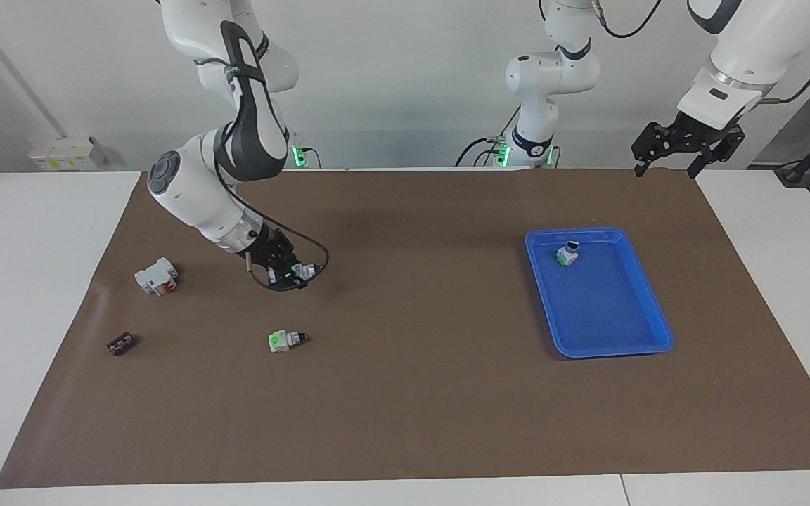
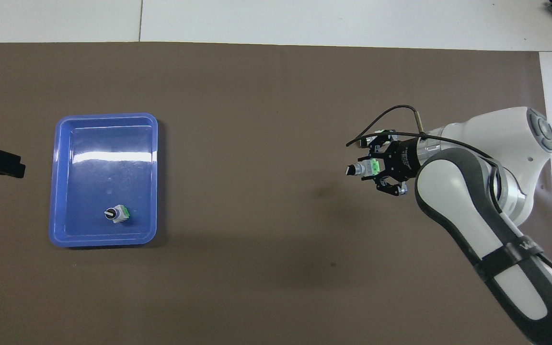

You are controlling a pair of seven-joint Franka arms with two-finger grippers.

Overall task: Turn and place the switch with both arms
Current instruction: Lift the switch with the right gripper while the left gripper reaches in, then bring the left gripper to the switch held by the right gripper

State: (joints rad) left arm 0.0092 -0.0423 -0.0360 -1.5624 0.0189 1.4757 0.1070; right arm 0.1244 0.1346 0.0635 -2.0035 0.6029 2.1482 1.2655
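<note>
Pincer of the right arm (image 1: 291,271), clenched on a green-and-white switch (image 1: 301,269) and carried above the brown mat (image 1: 405,393), toward the left arm's end of the tabletop. In the overhead view the switch (image 2: 363,168) is seen lying sideways in the grip, its black knob pointing away from the wrist toward the blue tray (image 2: 58,191). The step in hand is judged to be the carry toward a handover or a turning by both arms. It is best done with the grip kept firm on the blocky body, the knob left free for the other pincer, and the loose black cable (image 1: 310,246) at the wrist kept off the switch. The left pincer (image 1: 683,144) is held released, waiting high over the mat's edge at the left arm's end.

A second switch (image 1: 285,341) lies on the mat, farther from the robots than the held one; a third (image 1: 567,254) stands in the tray. A white-and-red block (image 1: 156,275) and a small dark flat piece (image 1: 120,344) rest near the right arm's end. The mat is bordered by white tabletop (image 1: 25,295), with a pale wall at the robots' end.
</note>
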